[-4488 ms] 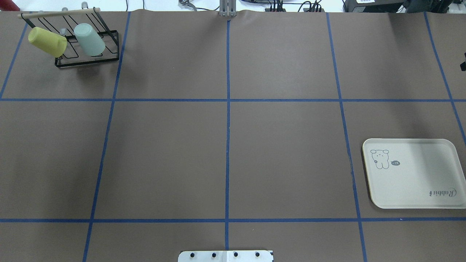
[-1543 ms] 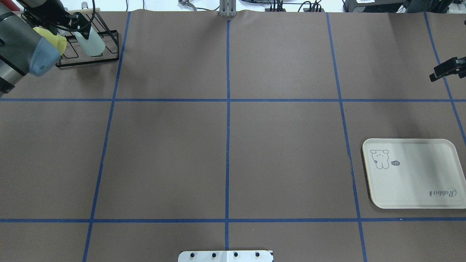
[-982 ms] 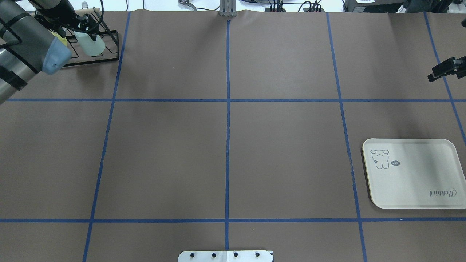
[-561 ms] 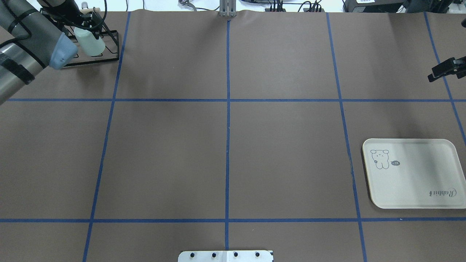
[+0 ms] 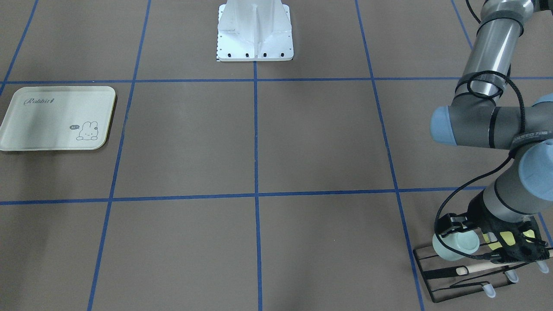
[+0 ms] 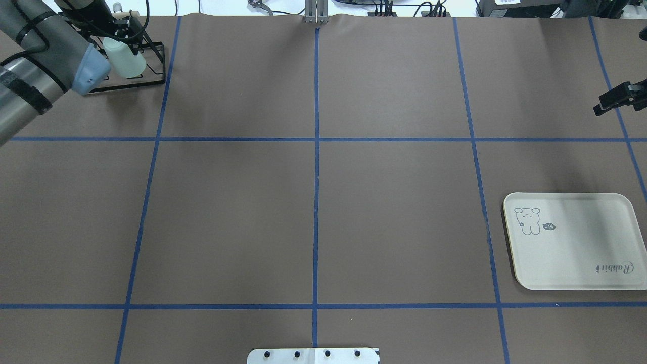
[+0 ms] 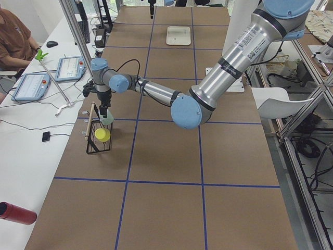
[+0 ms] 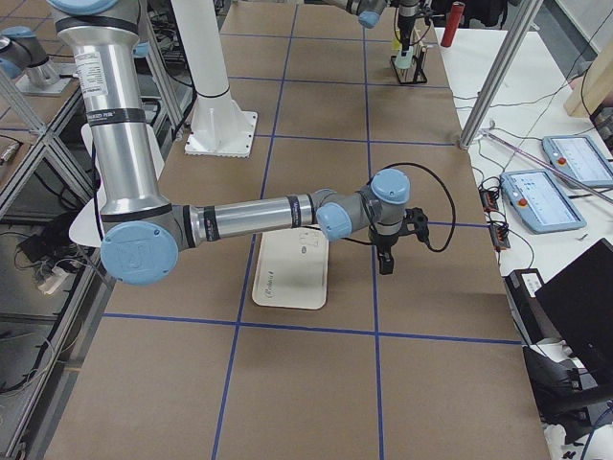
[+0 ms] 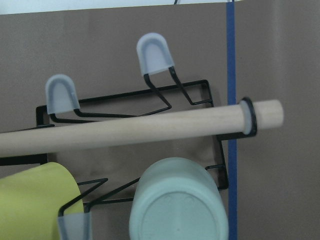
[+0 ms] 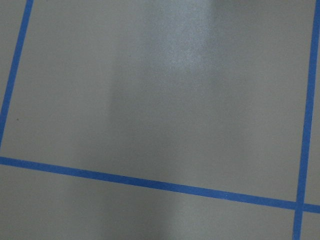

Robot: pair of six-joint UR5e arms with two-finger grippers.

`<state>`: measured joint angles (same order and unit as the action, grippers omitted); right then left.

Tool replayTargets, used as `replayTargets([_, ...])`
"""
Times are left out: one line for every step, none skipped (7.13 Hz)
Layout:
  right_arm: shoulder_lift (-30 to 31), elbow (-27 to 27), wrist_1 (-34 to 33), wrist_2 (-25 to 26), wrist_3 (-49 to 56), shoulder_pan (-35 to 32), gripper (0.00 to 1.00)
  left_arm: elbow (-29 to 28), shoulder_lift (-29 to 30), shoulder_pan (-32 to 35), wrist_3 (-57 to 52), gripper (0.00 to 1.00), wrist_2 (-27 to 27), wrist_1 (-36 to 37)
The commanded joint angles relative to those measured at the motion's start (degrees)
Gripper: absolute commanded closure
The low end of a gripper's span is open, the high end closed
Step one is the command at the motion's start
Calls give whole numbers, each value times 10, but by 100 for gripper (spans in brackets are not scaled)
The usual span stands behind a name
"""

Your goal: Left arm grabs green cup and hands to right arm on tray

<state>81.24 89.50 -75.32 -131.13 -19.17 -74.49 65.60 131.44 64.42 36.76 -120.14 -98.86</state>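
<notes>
the green cup (image 6: 124,59) sits bottom-up and tilted on a prong of the black wire rack (image 6: 151,81), in the far upper left corner of the overhead view. the left gripper (image 6: 119,36) is right over its raised end. in the left wrist view the cup's flat base faces the lens at the bottom centre, so its long axis runs nearly along the line of approach.

the jaws look parted. in the front-facing view, lower right, one black finger shows against the cup's side. i can't make out a firm grip, so i'd say nothing is held.

the yellow cup (image 9: 35,200) hangs just beside it on the next prong. the wooden dowel (image 9: 125,130) crosses the rack just above both cups in the wrist view. to my eye the cup must slide off along its own axis, or the light rack could get dragged with it.

the right gripper (image 6: 601,107) hangs at the right edge of the overhead view, well apart from the cup. i see nothing in it, but i can't tell whether its jaws are parted. the tray (image 6: 571,273) lies below it in that frame, at lower right.
</notes>
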Motion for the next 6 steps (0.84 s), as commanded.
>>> replayTargets([0,-1,1,0,0,1,1,-37,10,-1,1,3,0,-38])
replayTargets([0,-1,1,0,0,1,1,-45,9,-1,1,4,0,-53])
replayTargets([-1,-1,1,0,0,1,1,-45,10,-1,1,7,1,-54])
replayTargets([-1,-1,1,0,-1,2,1,-44,10,-2,2,31,1,-55])
replayTargets([-2,-1,1,0,-1,3,1,-42,10,-2,2,77,1,-55])
replayTargets([-2,-1,1,0,-1,5,1,-33,9,-1,1,100,-1,-49])
